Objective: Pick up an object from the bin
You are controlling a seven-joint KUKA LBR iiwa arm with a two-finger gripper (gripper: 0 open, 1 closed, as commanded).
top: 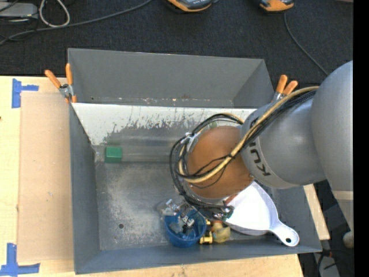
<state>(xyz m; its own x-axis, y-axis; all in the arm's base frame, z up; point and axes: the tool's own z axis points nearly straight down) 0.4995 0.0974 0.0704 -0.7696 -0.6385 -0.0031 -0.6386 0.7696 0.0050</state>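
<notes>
My gripper (183, 217) hangs low at the bin's front, just under the arm's orange cover. It sits right over a round blue cup-like thing (174, 235) that lies near the front wall, and its metal tip reaches into the top of that blue thing. A small brass-yellow piece (218, 233) lies just right of the blue thing. A white funnel-shaped scoop (260, 213) with a handle tab lies to the right, partly hidden under the arm.
A small green block (113, 153) lies at the back-left of the floor. The bare grey floor stretches across the left half. The arm and its cables cover the middle right.
</notes>
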